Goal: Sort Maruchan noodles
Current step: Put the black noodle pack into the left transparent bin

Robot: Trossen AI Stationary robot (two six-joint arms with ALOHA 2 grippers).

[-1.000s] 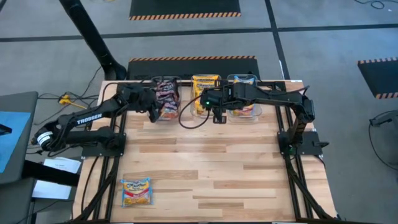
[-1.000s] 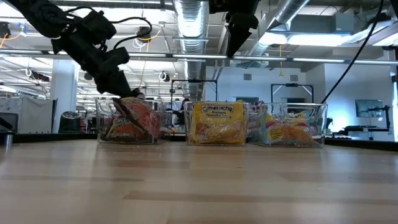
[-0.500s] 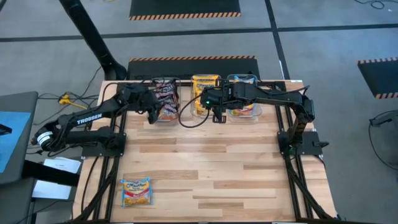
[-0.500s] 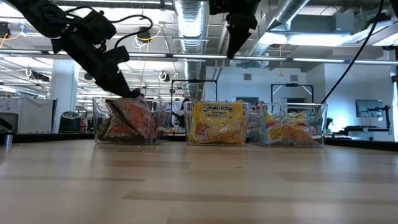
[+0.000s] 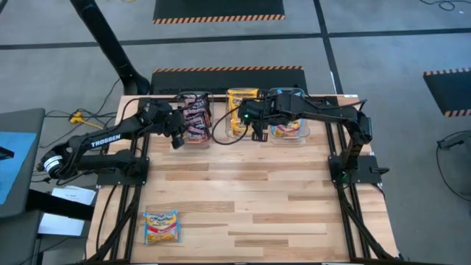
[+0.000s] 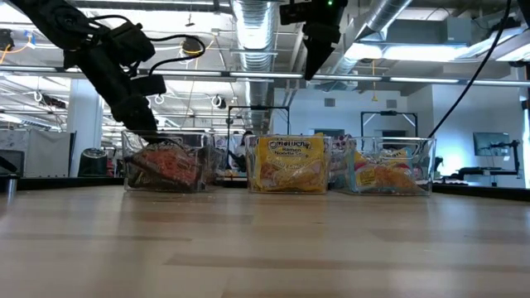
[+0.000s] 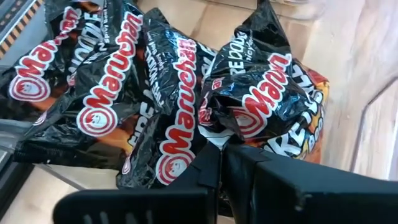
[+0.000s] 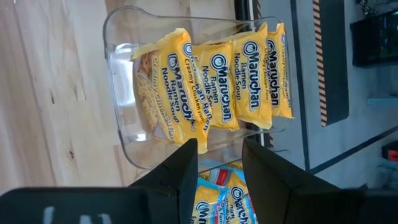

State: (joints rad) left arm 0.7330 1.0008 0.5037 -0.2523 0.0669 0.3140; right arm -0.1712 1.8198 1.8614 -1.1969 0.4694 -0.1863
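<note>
A: Where do the packets sit?
B: Three clear tubs line the counter's (image 5: 243, 199) far edge. The left tub (image 5: 193, 118) holds the dark red-black packets (image 7: 161, 93), the middle tub (image 8: 124, 93) the yellow packets (image 8: 211, 87), the right tub (image 5: 291, 121) the blue-yellow ones. One blue-yellow packet (image 5: 161, 226) lies alone near the front left corner.
A: And the grippers?
B: The left gripper (image 7: 221, 162) is over the left tub, fingers together, holding a dark packet by its end. The right gripper (image 8: 219, 155) hovers above the middle tub, fingers apart and empty.
A: Room to move?
B: The counter's whole middle is bare wood.
</note>
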